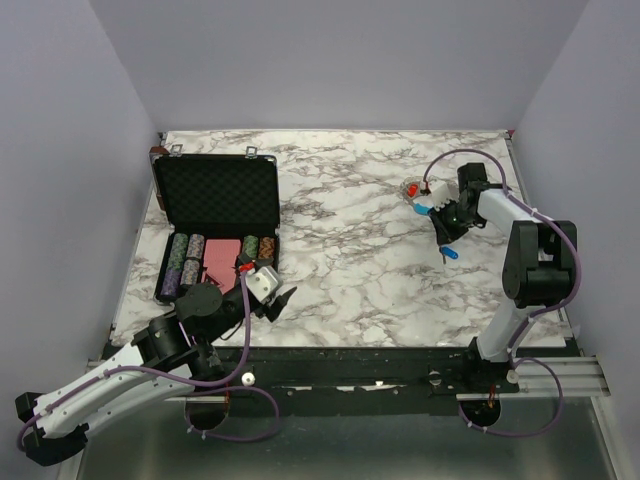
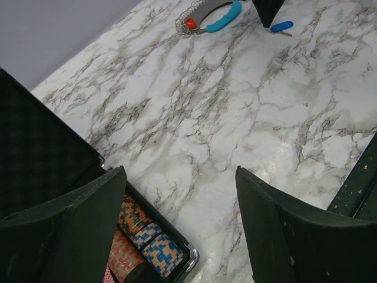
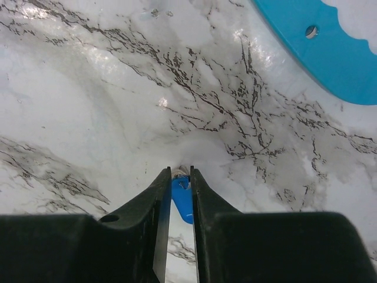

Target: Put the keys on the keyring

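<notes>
My right gripper is opening just over the blue key, which lies loose on the marble at the right. The blue key also shows in the top view and the left wrist view. The keyring lies just beyond it, with its light-blue section and coiled grey chain. The red key sits at the keyring's far end. The green key is not in view. My left gripper is open and empty by the case's near right corner.
The open black foam-lined case stands at the left, with rows of striped poker chips and a red card deck. The table's near edge runs in front of the arms' bases.
</notes>
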`<state>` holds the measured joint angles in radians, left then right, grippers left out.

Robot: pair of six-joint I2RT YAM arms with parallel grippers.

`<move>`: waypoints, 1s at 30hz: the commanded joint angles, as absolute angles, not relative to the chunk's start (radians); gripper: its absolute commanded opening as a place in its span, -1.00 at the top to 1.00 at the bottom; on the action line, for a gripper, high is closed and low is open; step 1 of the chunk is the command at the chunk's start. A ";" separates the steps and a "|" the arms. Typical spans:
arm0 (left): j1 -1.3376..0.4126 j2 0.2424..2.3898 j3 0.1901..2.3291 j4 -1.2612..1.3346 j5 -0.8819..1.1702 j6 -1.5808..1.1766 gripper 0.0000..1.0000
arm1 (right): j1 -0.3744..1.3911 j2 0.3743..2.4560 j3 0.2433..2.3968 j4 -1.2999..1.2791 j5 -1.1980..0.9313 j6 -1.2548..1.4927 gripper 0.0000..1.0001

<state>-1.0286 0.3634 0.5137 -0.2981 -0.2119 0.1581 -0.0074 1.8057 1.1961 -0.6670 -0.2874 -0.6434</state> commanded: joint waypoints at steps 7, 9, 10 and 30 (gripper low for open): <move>-1.023 0.357 0.517 -0.318 -0.213 0.169 -0.67 | -0.003 1.815 1.265 -0.684 -0.304 -0.630 0.39; -1.023 0.356 0.517 -0.319 -0.213 0.170 -0.67 | -0.003 1.813 1.275 -0.687 -0.304 -0.630 0.38; -1.023 0.356 0.515 -0.318 -0.213 0.170 -0.67 | -0.003 1.812 1.281 -0.690 -0.308 -0.632 0.38; -0.936 0.373 0.502 -0.279 -0.146 0.141 -0.82 | -0.005 1.971 1.600 -0.594 -0.683 -0.281 0.10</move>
